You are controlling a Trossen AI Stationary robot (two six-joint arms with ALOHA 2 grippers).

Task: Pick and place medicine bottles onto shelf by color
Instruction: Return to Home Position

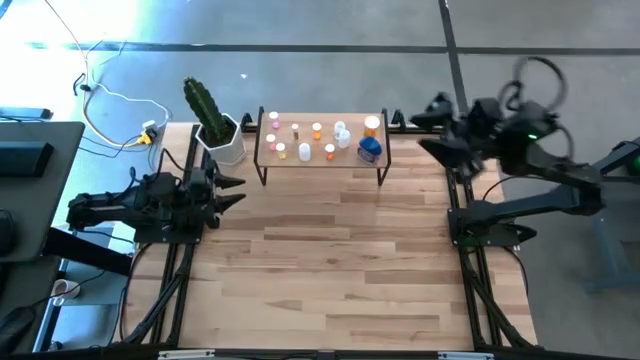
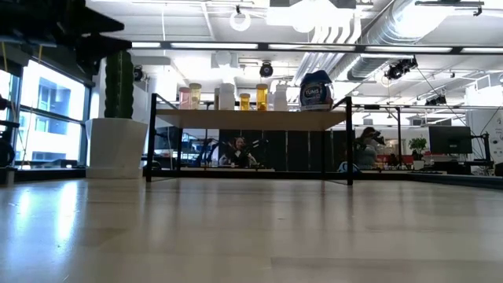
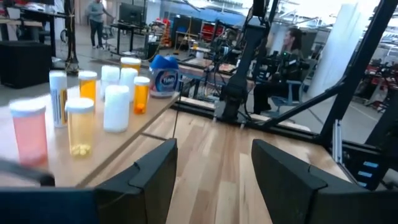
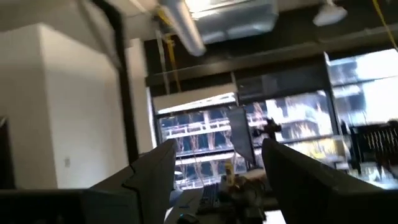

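- At the table's far edge, from above, the low light-wood shelf on black legs (image 1: 318, 163) carries small pink, orange and white medicine bottles (image 1: 305, 150) and a squat blue bottle (image 1: 369, 150).
- The left gripper (image 1: 238, 191) hovers near the shelf's left end, and the right gripper (image 1: 428, 130) is just off its right end.
- Low view: the bottles stand upright.
- Left wrist view: the fingers (image 3: 149, 180) are partly open and grip nothing.
- Right wrist view: the fingers (image 4: 149, 177) are parted and empty.

One shelf (image 1: 350, 160) held two pink bottles (image 1: 273, 118), four orange bottles (image 1: 317, 130), four white bottles (image 1: 305, 150) and one blue bottle (image 1: 369, 150), eleven in all. One cactus pot (image 1: 226, 142) stood off the shelf's left end.
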